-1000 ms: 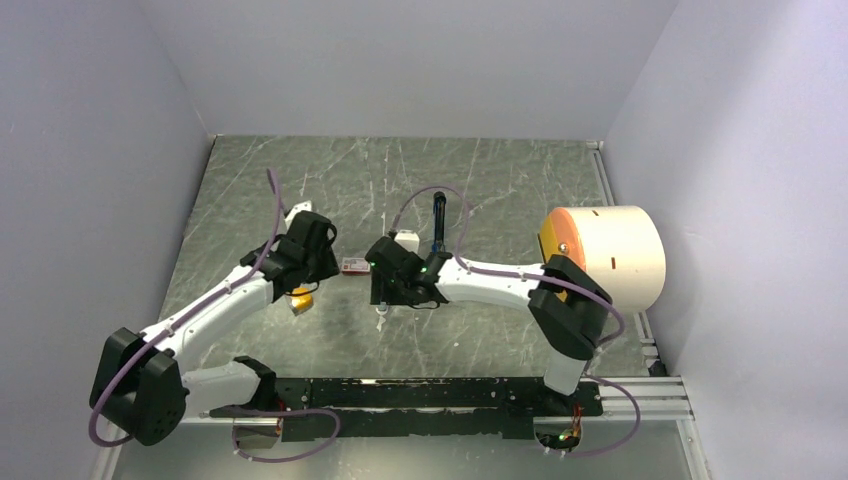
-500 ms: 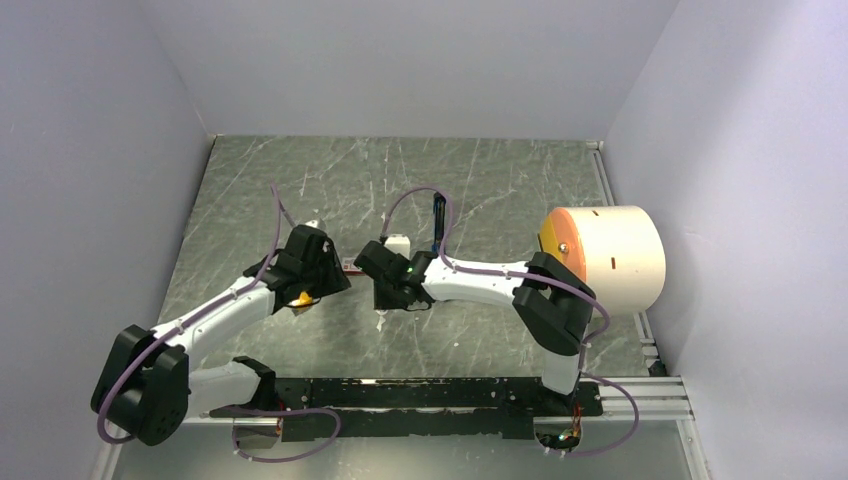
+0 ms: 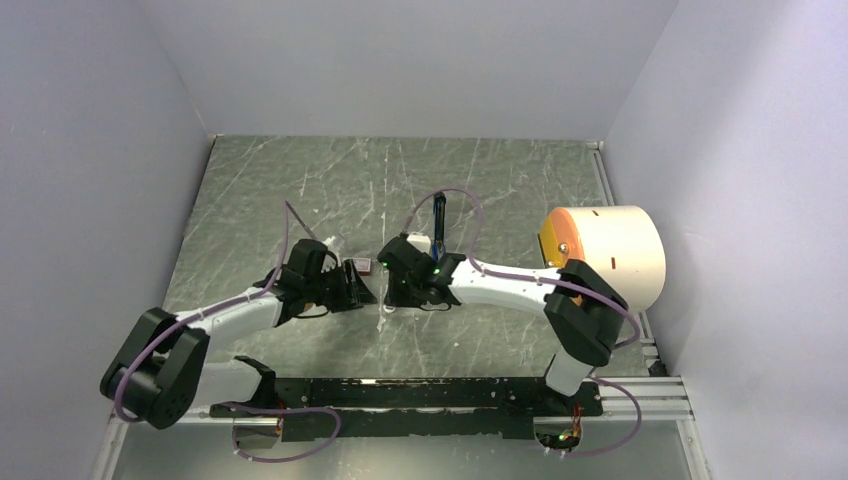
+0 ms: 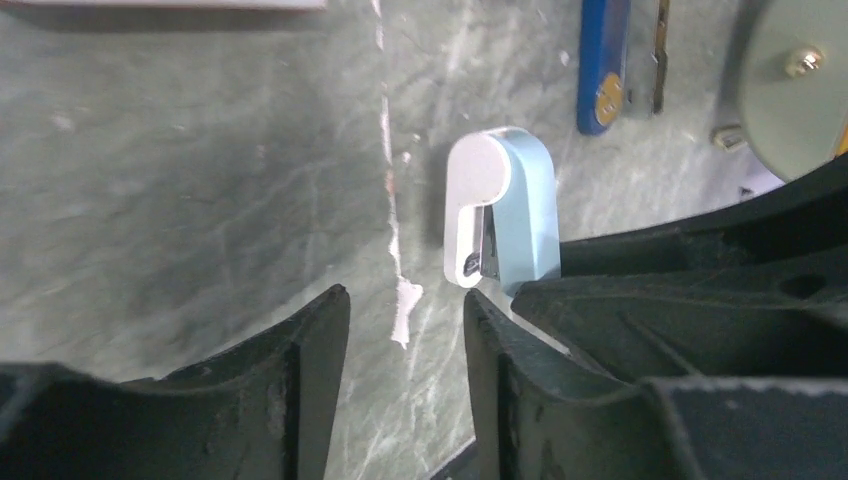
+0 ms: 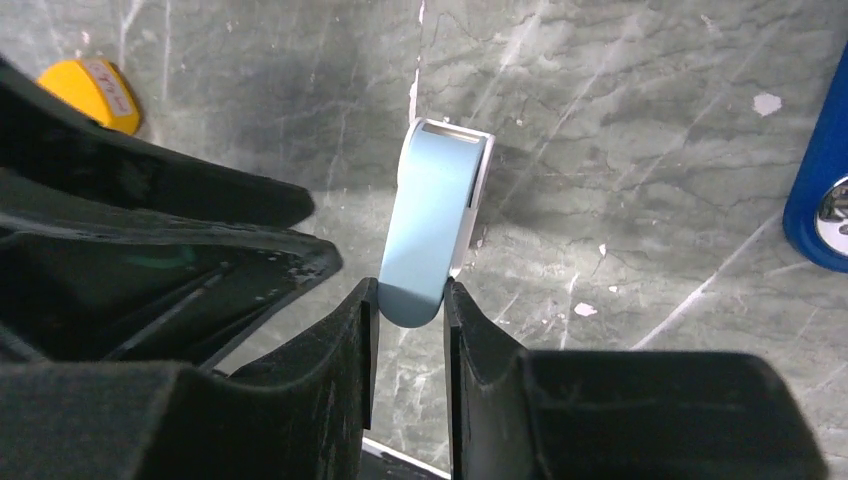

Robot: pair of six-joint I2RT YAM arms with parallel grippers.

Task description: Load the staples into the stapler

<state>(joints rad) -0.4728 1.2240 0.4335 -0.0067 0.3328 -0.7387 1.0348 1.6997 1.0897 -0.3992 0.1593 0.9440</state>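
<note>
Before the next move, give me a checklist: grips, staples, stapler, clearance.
1. Right gripper shut on pale blue tool: ok.
2. Left gripper open and empty: ok.
3. Staples in either gripper: not ok, none visible.
4. Stapler (the pale blue tool) held in the right gripper: ok.
5. Stapler rail open for loading: cannot tell.
6. Left gripper clear of the tool: cannot tell, very close.
</note>
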